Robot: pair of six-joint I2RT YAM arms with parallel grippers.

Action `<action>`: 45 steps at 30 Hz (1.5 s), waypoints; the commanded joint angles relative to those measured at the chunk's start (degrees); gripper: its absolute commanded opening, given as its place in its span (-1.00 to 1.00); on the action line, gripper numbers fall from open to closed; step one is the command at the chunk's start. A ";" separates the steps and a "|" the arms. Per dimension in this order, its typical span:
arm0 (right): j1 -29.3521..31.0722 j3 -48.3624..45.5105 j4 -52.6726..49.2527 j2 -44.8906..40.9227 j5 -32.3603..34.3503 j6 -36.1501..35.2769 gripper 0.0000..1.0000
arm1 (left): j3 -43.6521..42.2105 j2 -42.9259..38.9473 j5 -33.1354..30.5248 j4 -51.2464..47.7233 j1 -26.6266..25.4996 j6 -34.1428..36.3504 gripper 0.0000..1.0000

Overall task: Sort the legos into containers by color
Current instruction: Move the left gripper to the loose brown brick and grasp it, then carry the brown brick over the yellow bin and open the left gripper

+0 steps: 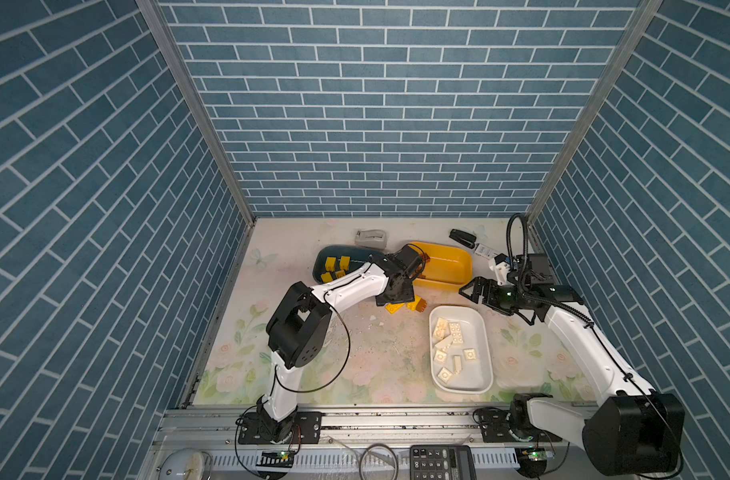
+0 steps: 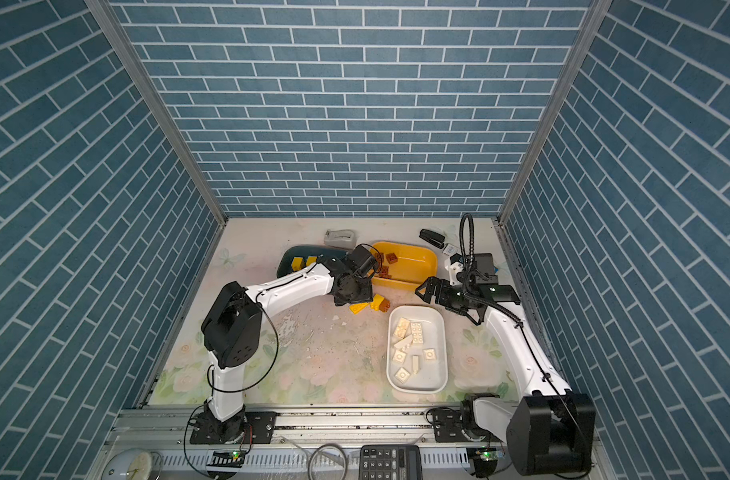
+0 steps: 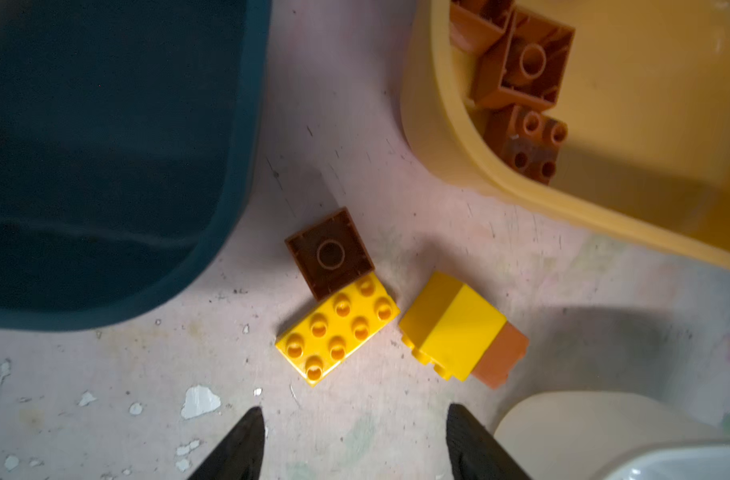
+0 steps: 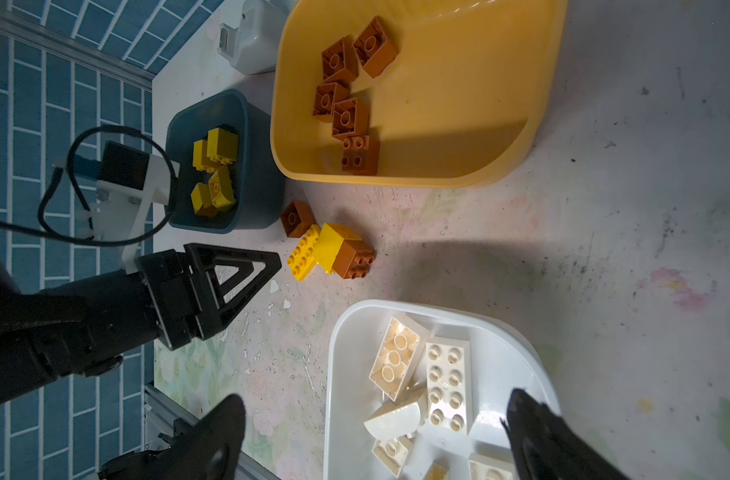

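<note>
Left gripper point(image 3: 357, 444) half-spread, empty, above loose legos between tubs: flat yellow studded plate point(image 3: 337, 332) touching upturned reddish-brown square brick point(image 3: 330, 253). Yellow block point(image 3: 452, 328) beside, apparently stuck to a brown one. Pinch brown brick's sides clear of yellow plate, carry to yellow-orange plastic tub. Right gripper point(image 4: 375, 415) wide, empty, over white plastic tub point(image 4: 342, 332).

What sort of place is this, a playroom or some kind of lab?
Probably a robot test booth: two arms bolted to a metal rail, brick-print wall panels, and a flowered tabletop holding legos and containers.
</note>
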 commanded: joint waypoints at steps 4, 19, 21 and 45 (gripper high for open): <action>0.43 -0.45 2.94 0.32 -1.96 1.22 0.96 | 4.06 4.04 -6.09 -1.28 0.21 -7.26 0.36; 0.38 -0.30 2.90 1.55 -3.90 -0.94 0.96 | 7.96 10.72 -12.13 -1.27 0.21 -8.70 0.11; 0.36 -0.34 2.72 1.35 -3.98 -1.02 0.96 | 8.53 11.64 -12.15 -1.50 0.21 -8.60 0.09; 0.30 0.95 0.86 0.92 -3.38 -2.00 0.96 | 8.20 5.96 -9.00 -3.46 -1.16 1.88 -0.43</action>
